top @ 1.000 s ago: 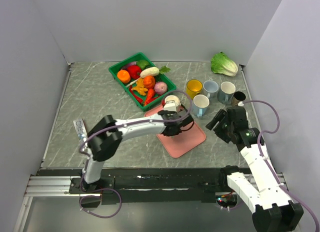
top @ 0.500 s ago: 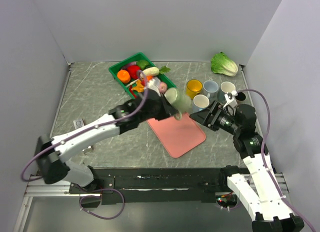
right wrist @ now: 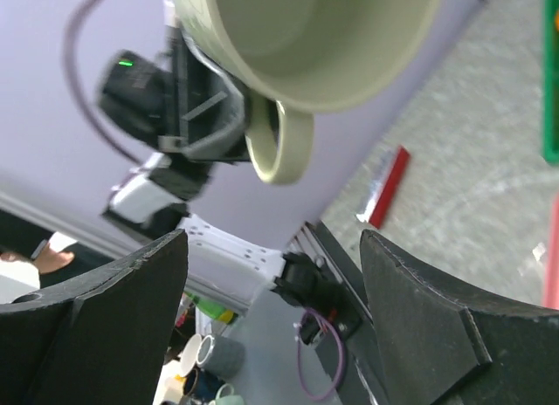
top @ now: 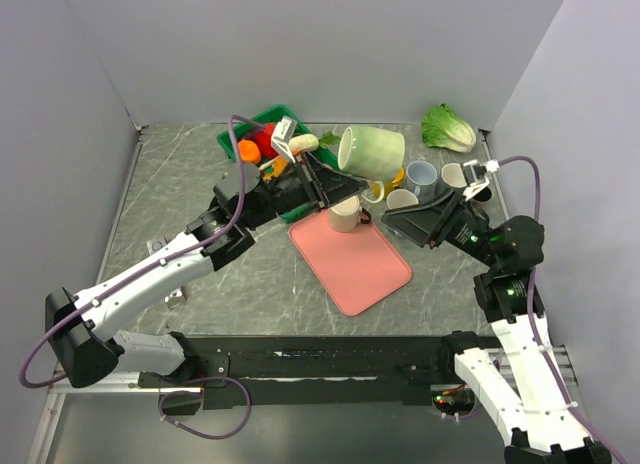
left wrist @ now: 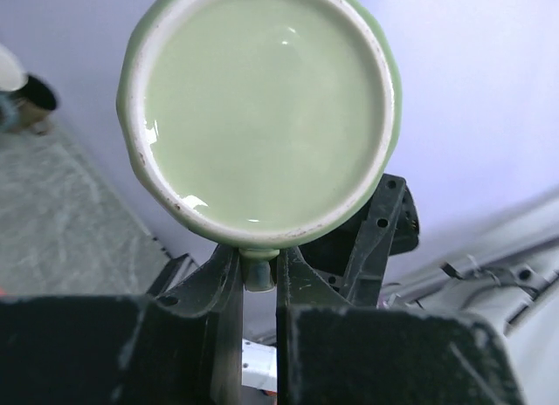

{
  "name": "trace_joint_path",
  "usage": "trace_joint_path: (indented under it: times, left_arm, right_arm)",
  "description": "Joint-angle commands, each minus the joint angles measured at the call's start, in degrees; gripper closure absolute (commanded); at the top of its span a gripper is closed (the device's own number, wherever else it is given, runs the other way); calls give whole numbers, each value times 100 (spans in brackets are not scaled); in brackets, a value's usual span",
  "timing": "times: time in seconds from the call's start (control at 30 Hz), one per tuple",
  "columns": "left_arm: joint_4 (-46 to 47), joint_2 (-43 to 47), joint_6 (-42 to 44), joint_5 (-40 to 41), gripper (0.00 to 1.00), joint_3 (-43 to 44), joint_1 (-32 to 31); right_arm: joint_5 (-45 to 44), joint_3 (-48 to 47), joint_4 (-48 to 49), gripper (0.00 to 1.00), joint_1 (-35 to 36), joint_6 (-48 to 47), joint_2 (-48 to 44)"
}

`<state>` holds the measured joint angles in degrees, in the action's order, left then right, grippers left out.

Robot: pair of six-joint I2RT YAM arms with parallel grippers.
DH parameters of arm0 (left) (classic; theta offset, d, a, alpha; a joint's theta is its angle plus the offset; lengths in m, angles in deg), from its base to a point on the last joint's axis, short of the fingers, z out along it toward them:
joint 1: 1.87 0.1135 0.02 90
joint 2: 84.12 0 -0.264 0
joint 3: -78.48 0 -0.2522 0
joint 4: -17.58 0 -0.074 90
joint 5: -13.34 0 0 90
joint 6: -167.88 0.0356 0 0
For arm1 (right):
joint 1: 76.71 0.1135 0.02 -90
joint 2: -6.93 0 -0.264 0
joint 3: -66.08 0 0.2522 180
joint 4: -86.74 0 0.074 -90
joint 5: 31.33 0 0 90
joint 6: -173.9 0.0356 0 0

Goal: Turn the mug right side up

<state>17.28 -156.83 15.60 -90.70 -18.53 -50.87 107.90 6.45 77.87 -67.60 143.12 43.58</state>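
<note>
The left gripper (top: 345,196) is clamped on the handle (right wrist: 279,147) of the mug (top: 372,152). In the left wrist view its fingers (left wrist: 223,291) pinch a small part of the handle just under the mug's base. The mug hangs in the air over the far end of the board (top: 360,269), touching nothing but the fingers. It lies roughly on its side, with its base toward the left wrist and its mouth toward the right gripper (top: 400,220), and the handle hangs underneath.

The right gripper is empty with its jaws spread wide. It sits just beside the mug on the right and points at the open mouth, with a small gap between them.

Below the mug stand the cups (top: 421,173), on the table to its right. The bin (top: 232,141) lies behind the left arm's forearm. The lettuce (top: 447,128) sits in the far right corner, well apart. The table (top: 190,204) is bare to the left of the board, but for a small red-and-white thing, and on its near side. The back wall (top: 300,44) and right wall (top: 570,134) close in the crowded far right.

The mug is pale green and glossy. Its flat glazed base has a whitish ring with a few dark specks, and the inside is smooth and empty.
</note>
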Motion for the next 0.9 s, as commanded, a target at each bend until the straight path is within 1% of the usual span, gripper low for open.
trace_joint_path:
  times: [0.0,0.17,0.23,0.33,0.57,0.7,0.77,0.8,0.87]
  left_arm:
    - [1853,55,-267,-845,99,310,-14]
    - [2231,-77,-433,-1109,99,266,-14]
    - [2451,-103,-469,-1206,99,222,-23]
    - [2592,-217,-504,-1390,99,266,-40]
    - [2381,-349,-214,-1426,99,451,-216]
    - [2407,-385,-161,-1417,99,451,-277]
    - [2399,-393,-127,-1417,99,459,-286]
    - [2399,-393,-126,-1426,99,468,-295]
    - [2425,-420,-91,-1426,99,451,-313]
  right_arm:
    - [105,-571,857,15,48,309,9]
    - [131,-599,1277,19,39,467,141]
    - [139,-459,1751,22,48,756,211]
    - [122,-414,1972,26,65,942,317]
    - [-115,-564,1498,32,118,714,405]
    - [-230,-476,1366,47,127,678,396]
    - [-274,-441,1279,51,118,678,379]
    - [-300,-432,1243,56,127,670,379]
    - [-370,-423,1191,62,135,670,379]
